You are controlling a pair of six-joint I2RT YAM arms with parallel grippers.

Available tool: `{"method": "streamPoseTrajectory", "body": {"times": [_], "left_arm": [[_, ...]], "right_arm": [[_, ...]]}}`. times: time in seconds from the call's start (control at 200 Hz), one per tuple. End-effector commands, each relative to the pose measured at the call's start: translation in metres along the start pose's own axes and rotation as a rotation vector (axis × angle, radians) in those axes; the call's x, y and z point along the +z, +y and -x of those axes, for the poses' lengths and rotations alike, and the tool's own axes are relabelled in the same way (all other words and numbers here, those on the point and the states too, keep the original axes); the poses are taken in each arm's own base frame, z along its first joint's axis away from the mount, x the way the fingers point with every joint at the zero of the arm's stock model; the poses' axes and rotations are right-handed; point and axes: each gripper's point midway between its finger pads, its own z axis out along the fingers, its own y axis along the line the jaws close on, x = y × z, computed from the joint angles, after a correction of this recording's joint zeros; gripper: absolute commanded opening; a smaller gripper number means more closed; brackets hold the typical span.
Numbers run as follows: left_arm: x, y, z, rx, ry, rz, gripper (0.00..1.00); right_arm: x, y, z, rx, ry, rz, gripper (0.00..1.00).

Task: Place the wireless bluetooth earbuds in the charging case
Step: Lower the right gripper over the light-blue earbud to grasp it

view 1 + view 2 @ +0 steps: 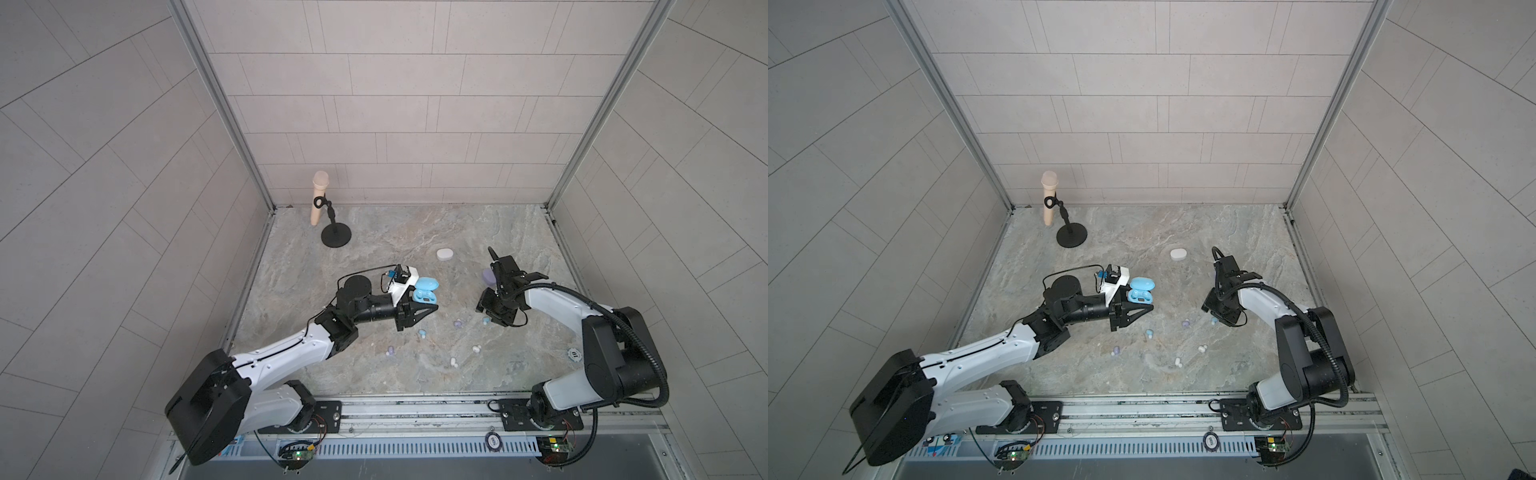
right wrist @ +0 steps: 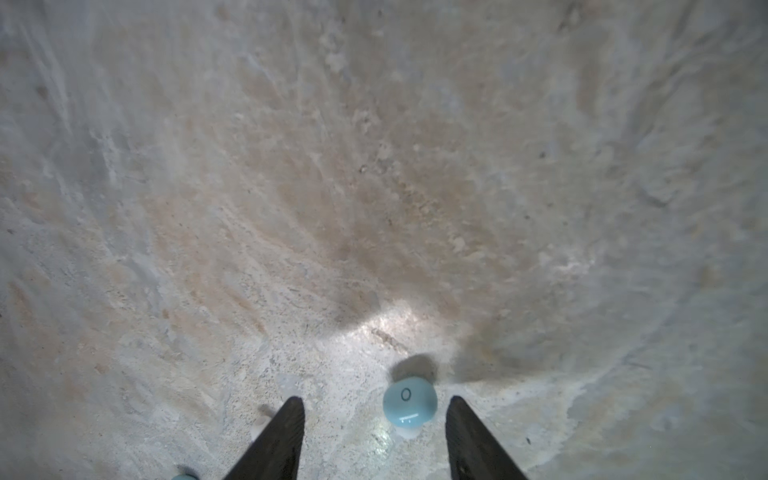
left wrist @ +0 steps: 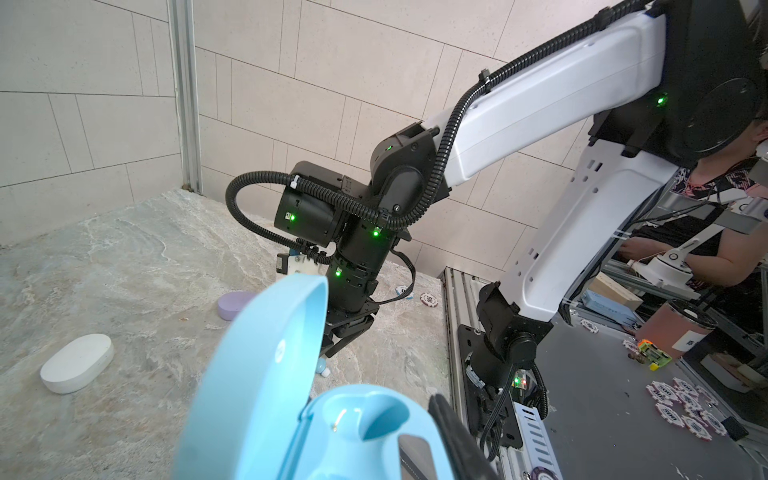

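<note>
My left gripper [image 1: 424,302] is shut on the light blue charging case [image 1: 426,290] [image 1: 1140,291] and holds it above the table's middle. The case's lid [image 3: 266,374] stands open and an empty socket [image 3: 374,415] shows. A light blue earbud [image 2: 409,405] [image 1: 485,320] lies on the table between the fingers of my open right gripper [image 2: 376,405] [image 1: 489,321], nearer one finger and touching neither. Loose on the table lie another light blue earbud [image 1: 422,333], lilac earbuds [image 1: 457,323] [image 1: 390,352] and white earbuds [image 1: 476,348] [image 1: 454,363].
A shut white case [image 1: 444,254] [image 3: 77,363] lies at the back. A lilac case [image 1: 487,275] [image 3: 235,303] sits partly behind my right arm. A beige microphone on a black stand [image 1: 320,197] is at the back left. A poker chip [image 1: 574,354] lies by the right edge.
</note>
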Motion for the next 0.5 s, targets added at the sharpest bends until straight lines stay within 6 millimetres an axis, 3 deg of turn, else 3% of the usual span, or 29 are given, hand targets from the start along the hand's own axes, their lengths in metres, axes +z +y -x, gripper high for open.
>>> {"method": "streamPoseTrajectory", "body": {"times": [0.0, 0.31, 0.491], "left_arm": [[-0.0037, -0.0062, 0.0117, 0.039, -0.031, -0.016, 0.01], [-0.0040, -0.0056, 0.0115, 0.042, -0.029, -0.011, 0.01], [-0.0043, -0.0056, 0.0113, 0.043, -0.027, -0.009, 0.01]], "right_arm": [[0.0066, -0.0039, 0.0001, 0.026, 0.002, -0.034, 0.57], [0.0097, 0.0016, 0.0048, 0.002, 0.003, -0.048, 0.54], [0.0125, -0.0051, -0.0007, -0.041, 0.039, -0.095, 0.51]]}}
